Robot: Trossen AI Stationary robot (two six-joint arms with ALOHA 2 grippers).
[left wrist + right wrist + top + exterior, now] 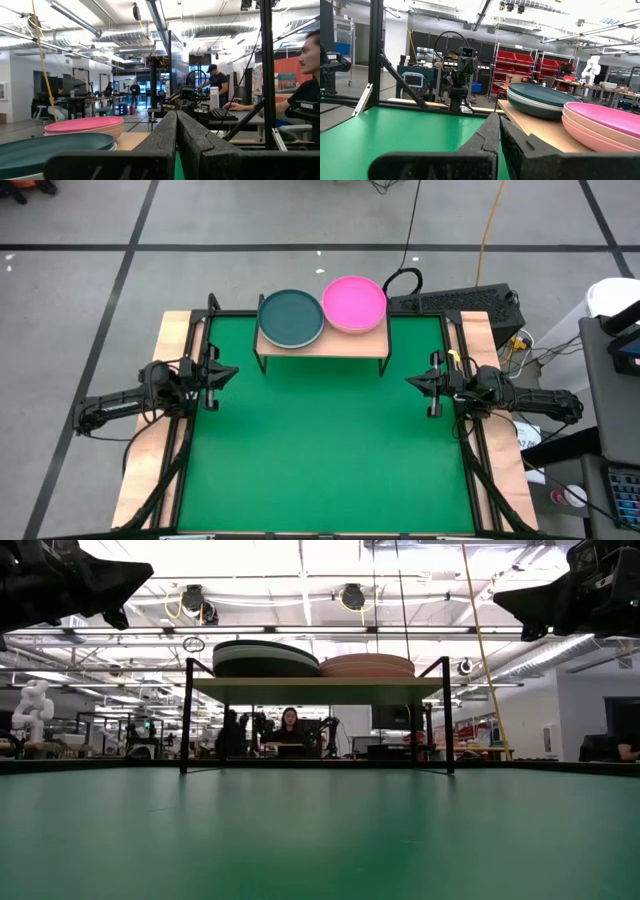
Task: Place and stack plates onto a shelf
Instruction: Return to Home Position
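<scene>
**Two plate stacks on shelf, both hands closed and empty**

Shelf (350, 342) stands at the far edge of the green tabletop (320, 450). Two stacks sit on it just beside each other: teal-topped stack (291, 317) on the left, magenta-topped stack (354, 303) on the right. Left hand (232, 373) is near the tabletop's left edge and right hand (410, 383) near its right edge. Each has its fingers pressed together, gripping nothing.

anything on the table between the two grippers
No. In the high view only bare green table lies between the left gripper and the right gripper; the shelf stands just beyond.
</scene>
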